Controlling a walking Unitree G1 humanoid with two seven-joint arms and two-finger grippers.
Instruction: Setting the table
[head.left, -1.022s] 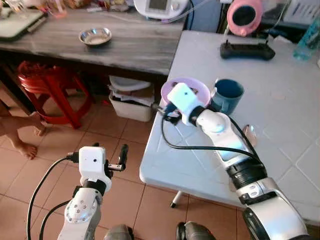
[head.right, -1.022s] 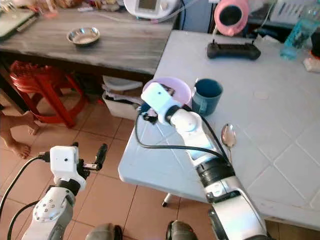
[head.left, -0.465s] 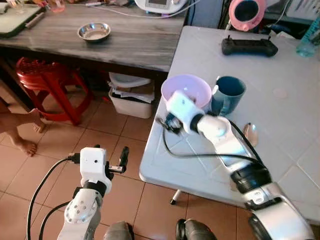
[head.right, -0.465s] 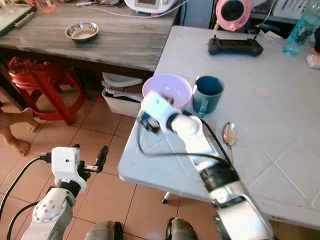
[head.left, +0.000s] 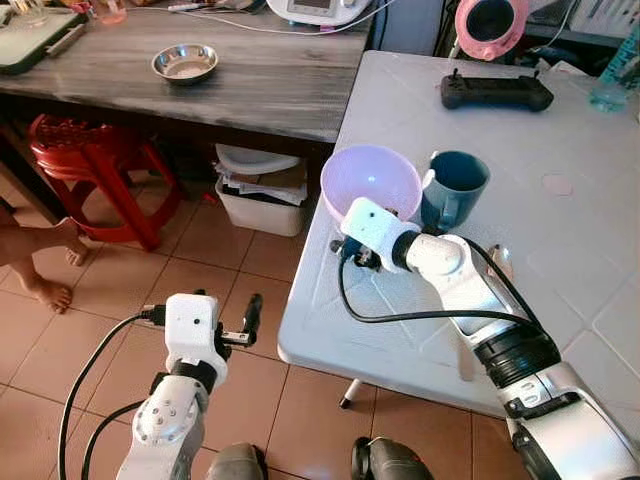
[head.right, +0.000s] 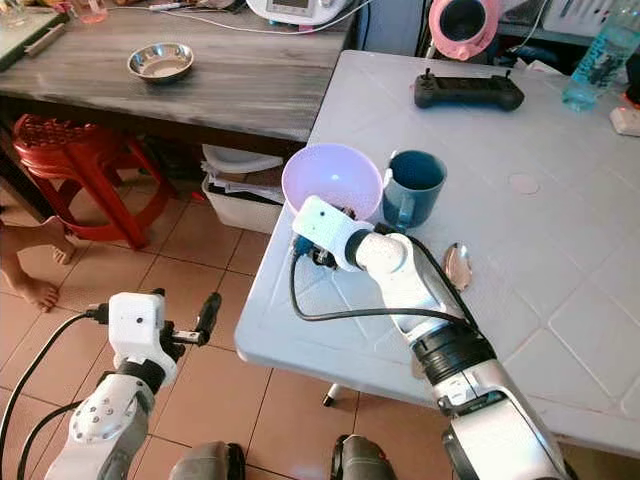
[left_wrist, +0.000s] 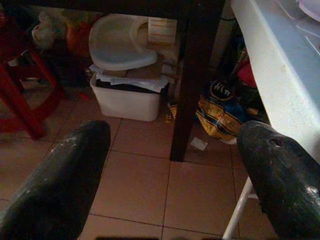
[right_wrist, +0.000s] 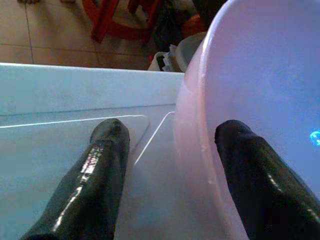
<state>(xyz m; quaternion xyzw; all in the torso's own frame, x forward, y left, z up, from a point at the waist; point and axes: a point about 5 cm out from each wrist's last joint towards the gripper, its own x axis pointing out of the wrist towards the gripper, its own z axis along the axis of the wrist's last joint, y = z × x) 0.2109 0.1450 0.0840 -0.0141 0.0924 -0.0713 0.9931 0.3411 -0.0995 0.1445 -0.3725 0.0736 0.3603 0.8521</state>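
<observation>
Bowl, left eye view: pale lilac round plastic bowl (head.left: 371, 180) stands upright near the corner of the white tiled table (head.left: 560, 250), just ahead of the right gripper (head.left: 352, 255), whose wrist block sits at the bowl's near rim.
Neighbours, left eye view: dark teal ceramic mug (head.left: 454, 190) stands just beside the bowl, on the gripper's right; a metal spoon (head.left: 500, 265) lies near the forearm, partly hidden by it.
Far end, right eye view: black game controller (head.right: 468, 92) lies well beyond the gripper; a small steel bowl (head.right: 160, 61) sits on the grey wooden bench (head.right: 200, 80), off to its left and apart from the table.
Left arm, right eye view: left gripper (head.right: 205, 318) hangs idle low over the tiled floor (head.right: 230, 270).
Left wrist view: its two black fingers (left_wrist: 60, 180) stand wide apart with nothing between them; a white plastic bin (left_wrist: 122, 95) sits ahead under the bench.
Right wrist view: black fingers (right_wrist: 102, 170) are spread, one outside the bowl wall on the tabletop side, the other inside the bowl (the rim runs between them); they straddle the rim but do not look clamped on it.
Progress: bowl, mug and spoon are on the table, grouped at one place; the bowl looks about to be shifted or has just been set, so I judge the setting partly done, with final arranging left.
</observation>
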